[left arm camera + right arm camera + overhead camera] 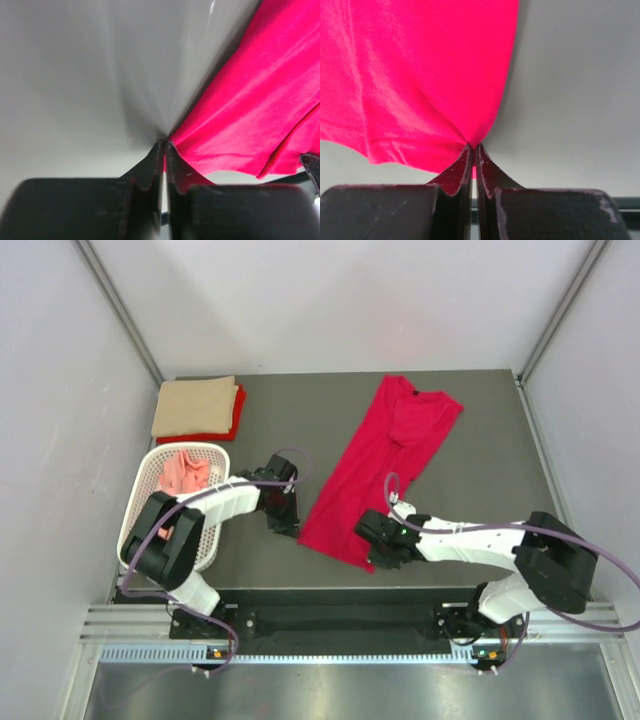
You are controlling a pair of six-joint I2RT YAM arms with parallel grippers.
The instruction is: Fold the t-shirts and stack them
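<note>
A crimson t-shirt lies folded lengthwise into a long strip, running from the table's back centre down to the front. My left gripper is shut on its near left hem corner; the left wrist view shows red cloth pinched between the tips. My right gripper is shut on the near right hem corner, with the cloth bunching at the closed tips. A folded tan t-shirt rests on a folded red one at the back left. A salmon pink t-shirt sits in the basket.
The white mesh basket stands at the left edge, beside my left arm. Grey walls enclose the table on three sides. Metal rails run along the front edge below the arm bases.
</note>
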